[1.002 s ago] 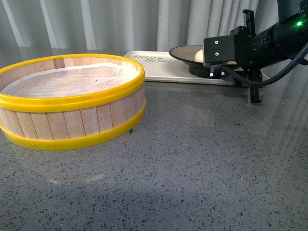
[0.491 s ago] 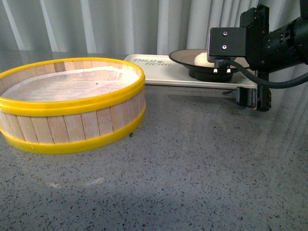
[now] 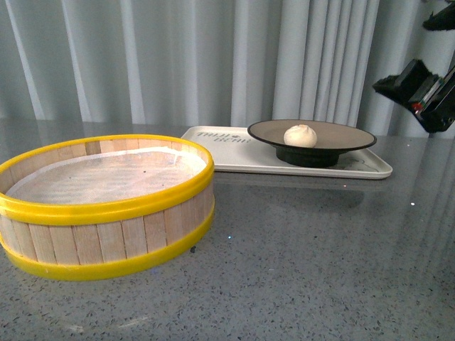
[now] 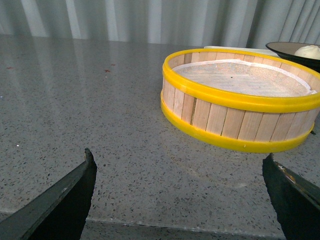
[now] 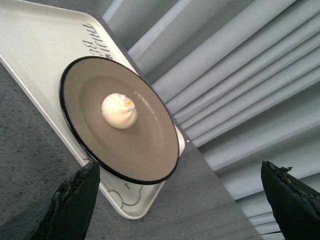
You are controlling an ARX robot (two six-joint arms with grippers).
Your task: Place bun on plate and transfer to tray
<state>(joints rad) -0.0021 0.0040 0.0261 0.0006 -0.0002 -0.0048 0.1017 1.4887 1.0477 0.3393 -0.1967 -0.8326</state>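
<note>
sitting in the middle of the plate (image 3: 334, 133), your bun (image 3: 300, 136) rests pleats up, and the plate stands on the right end of the tray (image 3: 234, 158) at the bench's far edge. the steamer basket (image 3: 106, 202) sits near the bench's left edge. your right gripper (image 5: 180, 200) hangs above with fingers apart, holding nothing; your left gripper (image 4: 185, 200) is spread wide too.

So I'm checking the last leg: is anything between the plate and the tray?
No. The plate already sits on the tray with the bun on it; the right gripper is open, apart.
</note>
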